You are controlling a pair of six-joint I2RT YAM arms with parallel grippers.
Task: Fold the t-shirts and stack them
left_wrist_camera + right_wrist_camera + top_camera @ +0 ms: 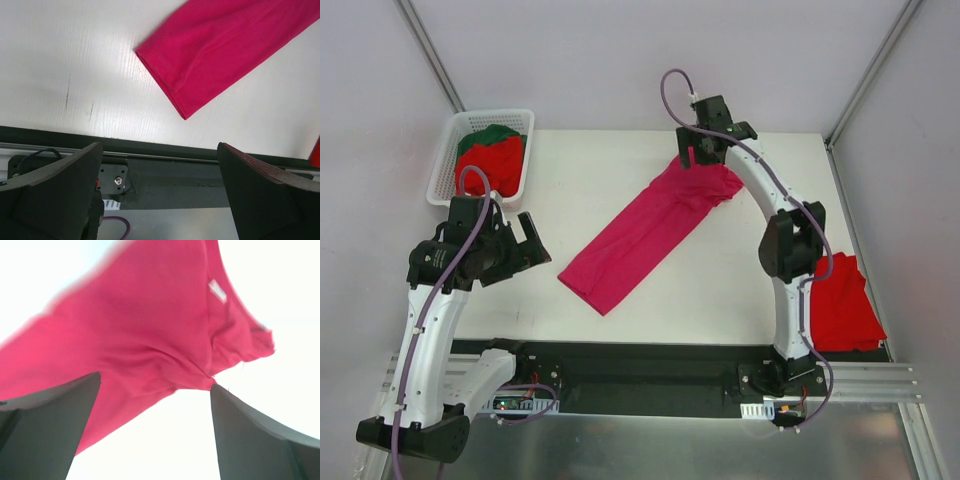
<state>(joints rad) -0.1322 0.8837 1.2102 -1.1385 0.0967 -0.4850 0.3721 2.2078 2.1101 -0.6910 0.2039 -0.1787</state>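
Here is the magenta-pink t-shirt [645, 235], folded into a long narrow band and lying diagonally across the middle of the white tabletop [590, 170], its near end pointing at the left arm and its far end bunched up toward the back right. Over that bunched far end hang the right fingers [255, 435], spread wide with nothing pinched between them. The right wrist view looks straight down on rumpled pink cloth, with a small white neck label [216, 290] showing beside the collar seam; whether the tips touch the fabric cannot be told. Over on the other side, the left fingers [55, 195] are just as wide apart and empty, held above the near left part of the tabletop. The left wrist view catches the band's near corner lying flat, apart from the fingers, with the dark rail of the table's near edge running below them. In the far left corner sits the white lattice basket [448, 160], and in it a bright red t-shirt [492, 165] is heaped with a dark green t-shirt [490, 133] peeking out behind it. At the near right corner another red t-shirt [845, 305] lies on the tabletop, its left side partly hidden by the right arm, well apart from the pink one.
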